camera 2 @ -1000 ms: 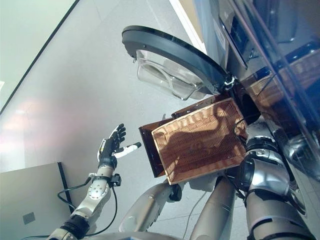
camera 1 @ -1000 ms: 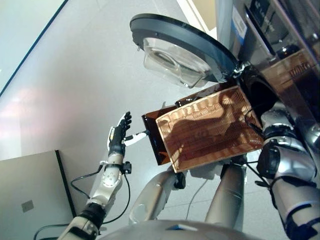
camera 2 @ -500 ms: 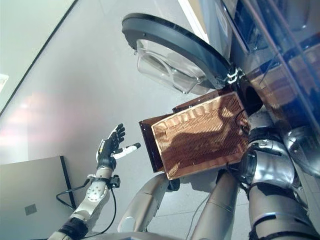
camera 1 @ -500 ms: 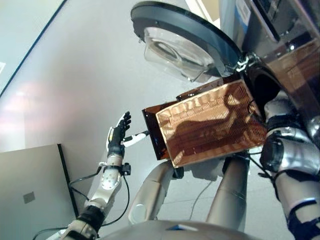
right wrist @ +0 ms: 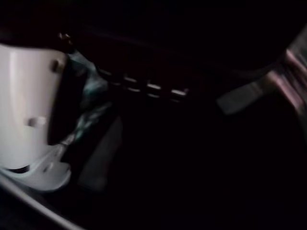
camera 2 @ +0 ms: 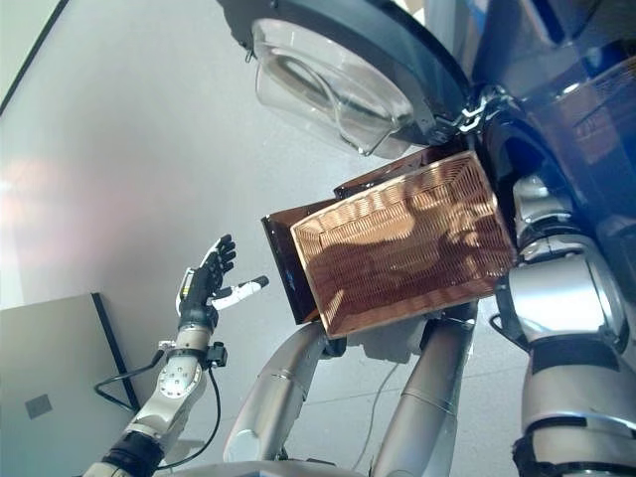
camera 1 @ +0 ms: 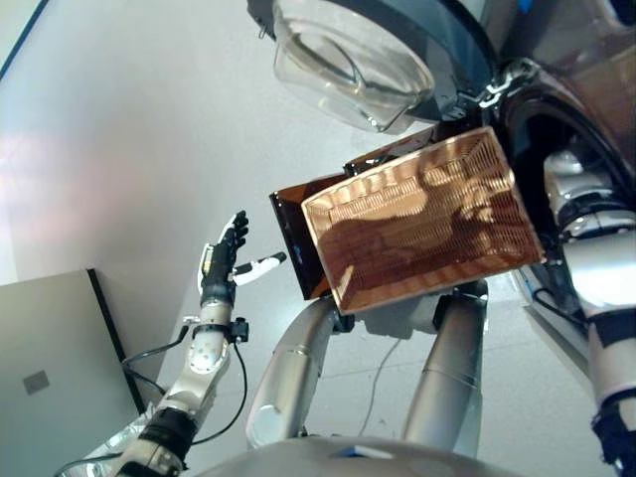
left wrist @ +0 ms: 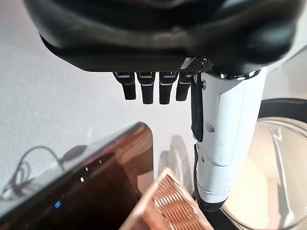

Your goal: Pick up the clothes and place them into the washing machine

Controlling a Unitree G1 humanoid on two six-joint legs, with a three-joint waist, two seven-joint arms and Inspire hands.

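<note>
The washing machine's round door (camera 1: 368,50) stands swung open, and the dark drum opening (camera 1: 556,129) is beside it. My right arm (camera 1: 596,258) reaches into the drum, so the eye views hide its hand. Inside the dark drum, the right wrist view shows my right hand (right wrist: 29,105) with a bit of teal cloth (right wrist: 91,93) right beside it. My left hand (camera 1: 219,268) hangs open in the air to the left, holding nothing. A copper woven basket (camera 1: 427,219) sits below the drum opening.
A dark brown panel (camera 1: 293,238) backs the basket on its left side. A grey flat box (camera 1: 50,368) lies on the floor at lower left. Pale grey floor (camera 1: 129,129) stretches out to the left of the machine.
The whole picture has shifted, so the camera has moved. My right arm stays in the drum. My left hand keeps its open pose.
</note>
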